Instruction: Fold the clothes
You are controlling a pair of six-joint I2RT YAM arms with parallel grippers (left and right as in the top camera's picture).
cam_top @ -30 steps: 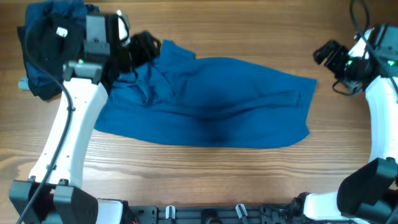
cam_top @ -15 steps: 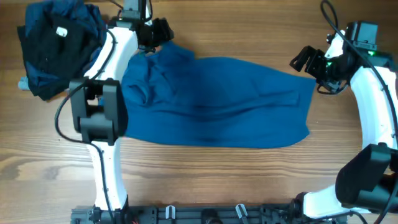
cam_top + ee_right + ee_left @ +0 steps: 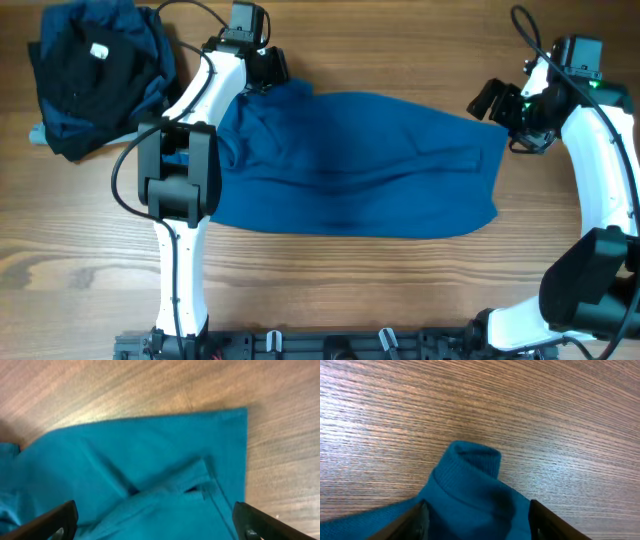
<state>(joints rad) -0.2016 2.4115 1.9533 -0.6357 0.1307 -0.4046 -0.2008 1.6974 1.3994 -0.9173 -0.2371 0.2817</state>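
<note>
As it lies now, the medium-blue short-sleeved polo shirt of soft fabric [image 3: 360, 160] occupies the centre of the overhead frame, spread in a long band from upper left to right.

- Condition: rumpled at its left end and smoother toward the right, where a straight edge and square corner show. The right wrist view shows a raised crease or seam near that corner.
- Progress, as judged: early. No tidy, compact fold shows. The shirt is laid out roughly flat, so the smoothing and all the folds into a neat packet appear to be left.
- Left gripper [image 3: 268, 68]: at the shirt's upper-left end. In the left wrist view its fingers stand on either side of a ribbed knit edge [image 3: 470, 467] that curls up off the wood. Whether they pinch the cloth or merely straddle it cannot be told.
- Right gripper [image 3: 488, 100]: at the upper right of the frame, just over the shirt's right edge. Its jaws are spread wide with nothing between them.
- Surroundings: brown wood-grain table [image 3: 330, 290] beneath everything. A heap of dark clothing sits at the upper left, close beside the shirt's left end, topped by a black garment with a white neck label [image 3: 85, 80]. A scrap of pale grey-blue cloth [image 3: 38, 133] shows at its lower left.
</note>
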